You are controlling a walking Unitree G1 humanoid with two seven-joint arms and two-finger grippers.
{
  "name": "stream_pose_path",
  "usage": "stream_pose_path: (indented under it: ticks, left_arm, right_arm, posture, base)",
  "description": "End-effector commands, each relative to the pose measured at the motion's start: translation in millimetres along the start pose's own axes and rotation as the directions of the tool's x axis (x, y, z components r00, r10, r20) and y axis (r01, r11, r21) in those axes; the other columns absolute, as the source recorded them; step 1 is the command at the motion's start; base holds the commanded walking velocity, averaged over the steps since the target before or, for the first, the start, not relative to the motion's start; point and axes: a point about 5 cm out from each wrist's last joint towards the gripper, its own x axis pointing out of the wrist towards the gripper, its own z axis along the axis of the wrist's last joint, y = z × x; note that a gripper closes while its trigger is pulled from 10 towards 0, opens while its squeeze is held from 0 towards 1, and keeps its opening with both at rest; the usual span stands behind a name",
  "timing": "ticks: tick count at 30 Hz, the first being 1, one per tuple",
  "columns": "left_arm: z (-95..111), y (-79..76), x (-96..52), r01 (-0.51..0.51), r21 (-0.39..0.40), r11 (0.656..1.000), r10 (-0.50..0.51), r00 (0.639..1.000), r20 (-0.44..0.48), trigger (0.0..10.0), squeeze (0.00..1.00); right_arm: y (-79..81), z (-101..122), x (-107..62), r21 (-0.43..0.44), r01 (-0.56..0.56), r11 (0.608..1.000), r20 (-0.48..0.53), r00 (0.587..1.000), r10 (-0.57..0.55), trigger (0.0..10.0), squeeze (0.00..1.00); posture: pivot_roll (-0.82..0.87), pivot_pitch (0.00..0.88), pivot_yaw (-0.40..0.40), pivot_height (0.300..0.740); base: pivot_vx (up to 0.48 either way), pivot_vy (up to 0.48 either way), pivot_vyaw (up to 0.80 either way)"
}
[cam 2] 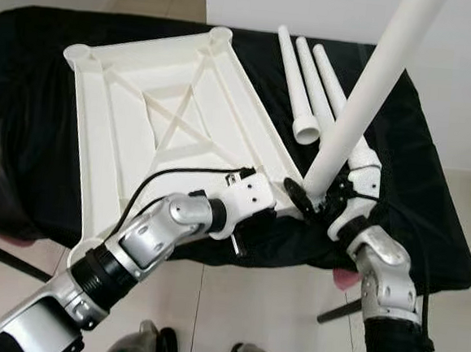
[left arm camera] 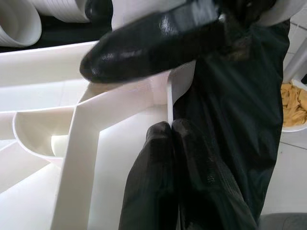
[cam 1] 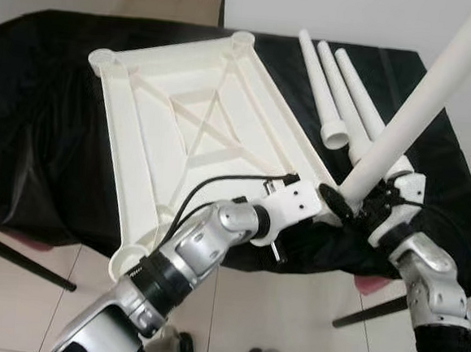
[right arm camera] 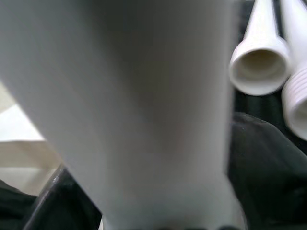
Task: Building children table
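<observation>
**First leg poised at the near right socket**

The white tabletop (cam 1: 199, 124) lay upside down on a black-draped table (cam 1: 43, 128), ribs and corner sockets facing up, its near end overhanging the table's front edge. Three spare legs (cam 1: 339, 103) rested side by side on the cloth toward the back right corner, just beside the tabletop's right rim.

The right gripper (cam 2: 319, 200) was clamped around the lower end of a fourth leg (cam 2: 369, 89), which leaned up and away to the right, its foot down at the tabletop's near right corner. The left gripper (cam 1: 331, 201) reached across to that same corner; in its wrist view one black finger lay inside the rim and the other outside it, so it appeared to pinch the tabletop's edge and steady it.

By the look of it, the step in hand was seating the first leg in its socket. The next move would call for tipping the leg upright over the socket, then pressing or twisting it home while the left gripper held the tabletop from sliding off the front edge.
</observation>
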Motion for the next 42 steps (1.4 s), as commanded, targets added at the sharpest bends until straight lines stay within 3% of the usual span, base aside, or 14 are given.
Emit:
stream_pose_path:
  ticks: [1, 8, 15, 16, 17, 18, 31, 35, 40, 42]
  left_arm:
    - [-14.1, -5.5, -1.7, 0.061, -0.030, 0.998, -0.063, 0.996, -0.057, 10.0, 0.00]
    - [-10.0, -3.5, -2.7, 0.061, -0.031, 0.998, -0.063, 0.997, -0.050, 10.0, 0.00]
    - [-9.6, -3.0, -3.5, 0.061, -0.026, 0.998, -0.062, 0.997, -0.052, 10.0, 0.00]
    - [-9.7, -3.0, -3.8, 0.061, -0.025, 0.998, -0.062, 0.997, -0.053, 10.0, 0.00]
    - [-9.7, -3.1, -3.9, 0.061, -0.026, 0.998, -0.062, 0.997, -0.053, 10.0, 0.00]
    - [-9.8, -3.3, -3.9, 0.061, -0.026, 0.998, -0.062, 0.997, -0.053, 10.0, 0.00]
    - [-10.0, -5.7, -4.0, 0.066, -0.030, 0.997, -0.067, 0.996, -0.056, 10.0, 0.00]
    - [-10.3, -5.3, -4.2, 0.060, -0.036, 0.998, -0.062, 0.997, -0.055, 10.0, 0.00]
    - [-10.4, -4.7, -4.1, 0.056, -0.039, 0.998, -0.058, 0.997, -0.055, 10.0, 0.00]
    - [-9.9, -4.3, -4.1, 0.052, -0.043, 0.998, -0.054, 0.997, -0.053, 10.0, 0.00]
  right_arm:
    - [3.3, -5.7, 2.1, -0.010, -0.021, 1.000, -0.025, 0.999, 0.021, 10.0, 0.00]
    - [7.6, -13.8, 17.7, -0.013, -0.059, 0.998, -0.037, 0.998, 0.059, 10.0, 0.00]
    - [3.6, -13.6, 19.9, -0.023, -0.061, 0.998, -0.030, 0.998, 0.060, 10.0, 0.00]
    - [2.1, -13.4, 19.1, -0.025, -0.062, 0.998, -0.029, 0.998, 0.061, 8.8, 0.00]
    - [-0.1, -13.4, 17.5, -0.027, -0.060, 0.998, -0.026, 0.998, 0.059, 2.4, 0.00]
    - [-1.7, -13.4, 16.2, -0.026, -0.057, 0.998, -0.023, 0.998, 0.056, 0.0, 0.00]
    - [-1.5, -15.0, 12.4, 0.002, 0.010, 1.000, 0.022, 1.000, -0.010, 0.0, 0.00]
    - [-0.6, -17.3, 16.1, 0.029, 0.175, 0.984, 0.003, 0.985, -0.175, 0.0, 0.00]
    - [2.0, -15.1, 19.0, 0.066, 0.272, 0.960, 0.011, 0.962, -0.273, 0.0, 0.00]
    - [5.2, -11.3, 21.5, 0.073, 0.391, 0.917, 0.012, 0.919, -0.393, 0.0, 0.00]
  posture:
    - [-0.04, 0.098, 0.030, 0.740]
    - [-0.03, 0.083, 0.034, 0.740]
    - [-0.03, 0.078, 0.033, 0.740]
    - [-0.03, 0.078, 0.034, 0.740]
    - [-0.03, 0.078, 0.034, 0.740]
    - [-0.03, 0.078, 0.034, 0.740]
    - [-0.03, 0.086, 0.029, 0.740]
    - [-0.03, 0.093, 0.026, 0.740]
    - [-0.03, 0.093, 0.026, 0.740]
    - [-0.04, 0.102, 0.020, 0.740]
  base:
    - [0.000, 0.000, 0.00]
    - [0.000, 0.000, 0.00]
    - [0.000, 0.000, 0.00]
    - [0.000, 0.000, 0.00]
    - [0.000, 0.000, 0.00]
    - [0.000, 0.000, 0.00]
    - [0.000, 0.000, 0.00]
    - [0.000, 0.000, 0.00]
    - [0.000, 0.000, 0.00]
    - [0.000, 0.000, 0.00]
